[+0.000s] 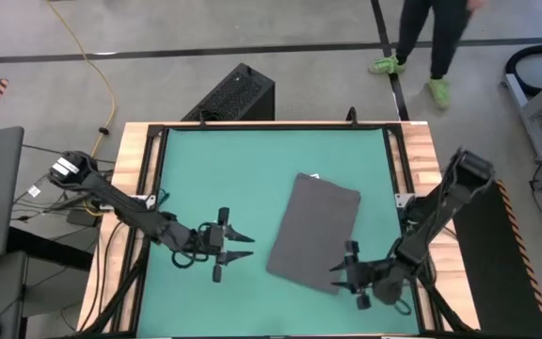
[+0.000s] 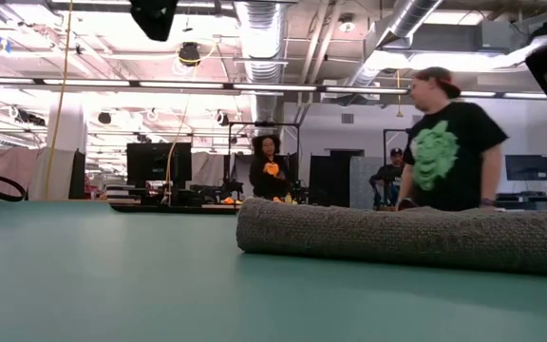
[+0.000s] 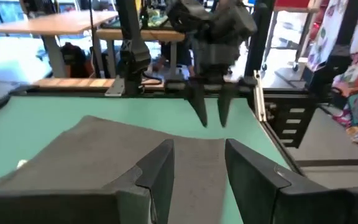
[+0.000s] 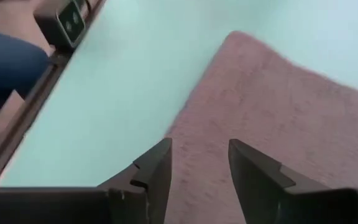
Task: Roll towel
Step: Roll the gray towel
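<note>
Towel (image 1: pixel 314 233) flat on mat | right claw (image 1: pixel 340 273) open above its near edge, left claw (image 1: pixel 240 246) open beside it | risk: pinching one layer, roll goes crooked

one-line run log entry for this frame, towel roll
task: roll towel | towel: flat on green mat, not rolled | left gripper: open, off the cloth's left | right gripper: open, above the near edge
</note>
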{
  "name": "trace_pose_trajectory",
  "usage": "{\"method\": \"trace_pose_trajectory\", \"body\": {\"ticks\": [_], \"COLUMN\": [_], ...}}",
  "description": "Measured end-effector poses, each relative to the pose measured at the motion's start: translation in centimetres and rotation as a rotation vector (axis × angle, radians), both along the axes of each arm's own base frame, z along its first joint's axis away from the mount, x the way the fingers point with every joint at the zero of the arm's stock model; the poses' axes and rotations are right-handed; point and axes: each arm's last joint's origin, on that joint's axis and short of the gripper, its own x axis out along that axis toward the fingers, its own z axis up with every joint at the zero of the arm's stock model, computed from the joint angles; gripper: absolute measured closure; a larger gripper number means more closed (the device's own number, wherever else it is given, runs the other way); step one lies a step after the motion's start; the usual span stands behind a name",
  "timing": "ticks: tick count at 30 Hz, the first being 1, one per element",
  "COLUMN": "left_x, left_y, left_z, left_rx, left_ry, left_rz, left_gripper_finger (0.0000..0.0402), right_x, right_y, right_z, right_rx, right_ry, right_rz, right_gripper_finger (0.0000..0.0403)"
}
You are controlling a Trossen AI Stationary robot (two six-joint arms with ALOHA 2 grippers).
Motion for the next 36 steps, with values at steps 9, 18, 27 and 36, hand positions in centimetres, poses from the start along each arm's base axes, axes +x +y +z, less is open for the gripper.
{"method": "trace_pose_trajectory", "body": {"ticks": [9, 18, 27, 36], "left_x": [3.5, 7.9, 11.3, 11.6], "left_y": [-1.5, -2.6, -2.2, -2.4], "left_z": [-2.3, -5.2, -8.7, -12.9], "left_rx": [0.038, 0.086, 0.071, -0.068], "left_ry": [-0.047, -0.037, 0.041, 0.169], "left_rz": [0.006, -0.013, -0.034, -0.053], "left_gripper_finger": [0.0269, 0.0269, 0.0269, 0.0269], "right_x": [1.6, 2.2, 1.5, 1.6], "right_y": [2.5, 3.6, 4.2, 4.3], "right_z": [-3.9, -6.4, -8.2, -7.7], "right_rx": [-0.092, -0.108, -0.056, -0.032], "right_ry": [0.007, 0.038, 0.043, 0.043], "right_rz": [-0.118, -0.138, -0.196, -0.182], "right_gripper_finger": [0.0235, 0.0235, 0.0235, 0.0236]}}
